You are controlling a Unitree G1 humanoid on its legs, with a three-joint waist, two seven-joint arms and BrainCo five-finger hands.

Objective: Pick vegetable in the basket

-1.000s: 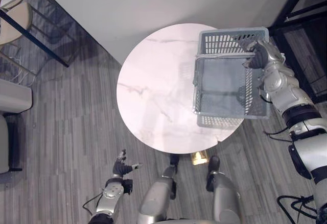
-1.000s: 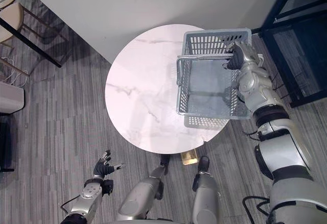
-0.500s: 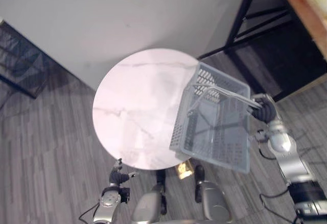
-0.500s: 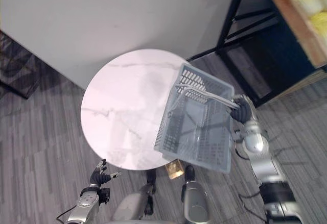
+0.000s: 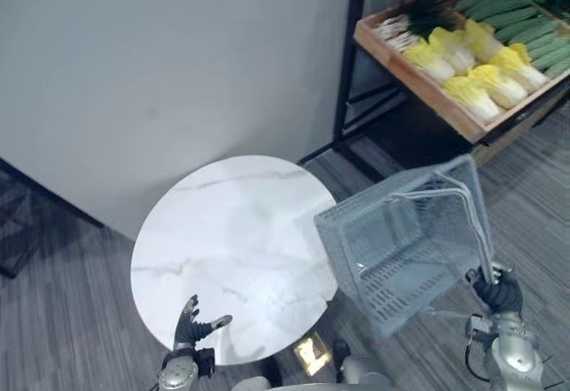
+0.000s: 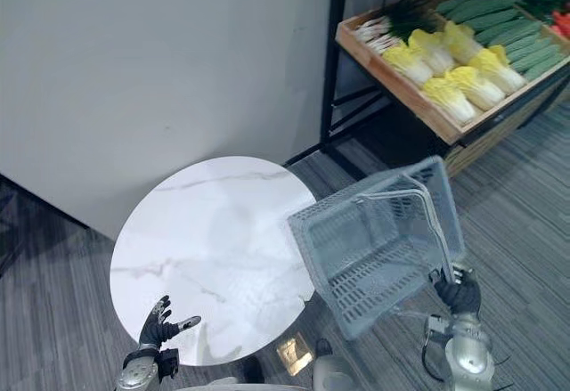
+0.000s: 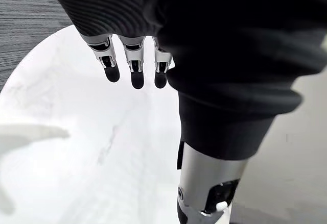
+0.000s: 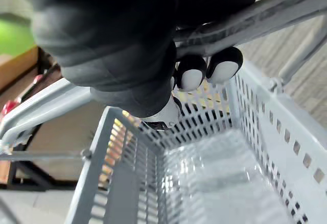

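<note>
1. Right hand (image 5: 499,294) has its fingers wrapped round the basket (image 5: 410,289) handle (image 5: 479,235); the basket hangs tilted, just off the table (image 5: 223,231) edge.
2. Veggies (image 5: 485,84) lie in a wooden tray (image 5: 411,86), well apart from that hand, past the basket.
3. Left hand (image 5: 190,324) is spread wide, holding nothing, by the table's near edge.

Right hand (image 5: 500,295): low at right, fingers curled round a handle (image 8: 255,19). Left hand (image 5: 189,323): low at left, fingers spread straight.
</note>
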